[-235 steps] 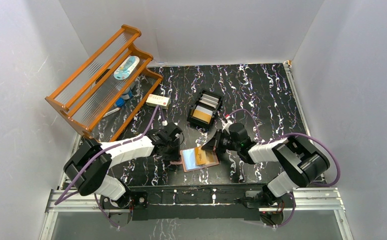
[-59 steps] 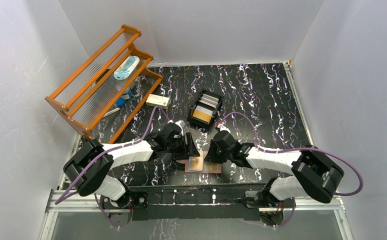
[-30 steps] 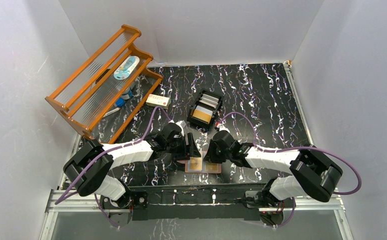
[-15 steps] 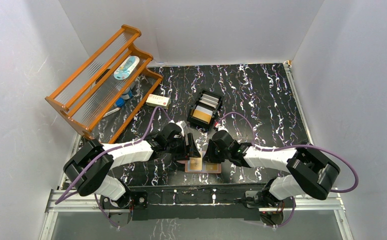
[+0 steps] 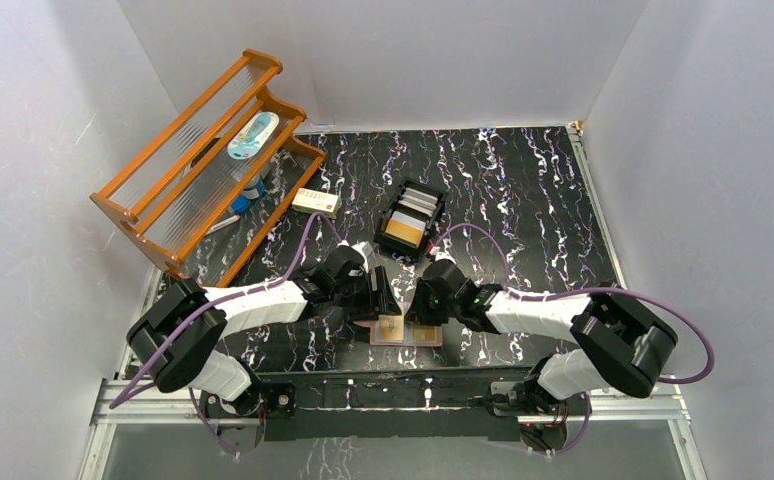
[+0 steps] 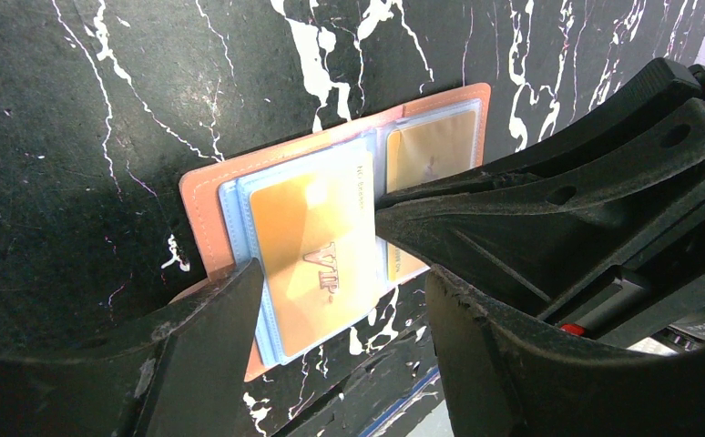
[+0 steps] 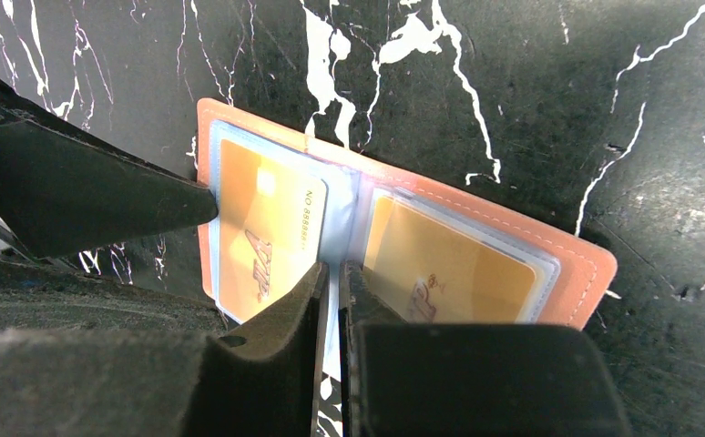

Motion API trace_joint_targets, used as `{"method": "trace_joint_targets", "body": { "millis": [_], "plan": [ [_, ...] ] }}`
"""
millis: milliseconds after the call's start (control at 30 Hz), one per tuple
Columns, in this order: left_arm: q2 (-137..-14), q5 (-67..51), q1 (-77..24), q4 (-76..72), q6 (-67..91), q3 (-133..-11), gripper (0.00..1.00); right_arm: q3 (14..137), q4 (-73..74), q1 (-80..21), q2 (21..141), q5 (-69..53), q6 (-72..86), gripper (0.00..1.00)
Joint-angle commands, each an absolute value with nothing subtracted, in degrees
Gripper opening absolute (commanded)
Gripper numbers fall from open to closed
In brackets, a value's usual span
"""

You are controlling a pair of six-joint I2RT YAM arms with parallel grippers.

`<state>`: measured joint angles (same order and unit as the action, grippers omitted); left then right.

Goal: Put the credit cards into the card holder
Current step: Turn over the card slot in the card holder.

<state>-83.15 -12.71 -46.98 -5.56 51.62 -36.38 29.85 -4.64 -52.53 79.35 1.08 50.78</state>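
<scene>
The salmon-brown card holder (image 5: 421, 336) lies open near the table's front edge. A gold credit card (image 7: 267, 228) lies in its left clear sleeve and another gold card (image 7: 440, 269) in the right sleeve. My right gripper (image 7: 332, 269) is shut to a thin slit with nothing seen between the fingers, its tips resting on the fold beside the left card's edge. My left gripper (image 6: 342, 273) stands open astride the holder (image 6: 212, 196), one finger (image 7: 103, 187) touching its left edge. More credit cards (image 5: 404, 231) stand in the black slotted tray (image 5: 384, 232).
A white-and-red box (image 5: 316, 201) lies left of the tray. An orange wooden rack (image 5: 203, 160) holding small items stands at the back left. White walls close in three sides, and a metal rail (image 5: 393, 392) runs along the front edge.
Several seconds ago my right gripper held a gold card tilted over the holder; that card now lies in the left sleeve. Over the last second the arms barely moved.
</scene>
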Motion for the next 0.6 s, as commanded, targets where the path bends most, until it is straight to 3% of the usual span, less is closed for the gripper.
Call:
{"method": "trace_joint_targets", "body": {
  "millis": [0,567],
  "plan": [
    [-82.89,-10.23,-47.10,-0.20,50.80,-37.11,0.66,29.88,-1.85,-52.72,81.65,2.46,49.61,0.18],
    [-81.67,-9.19,-47.14,-0.31,50.80,-37.17,0.66,29.88,-2.34,-52.73,82.18,2.35,49.74,0.17]
  ]
}}
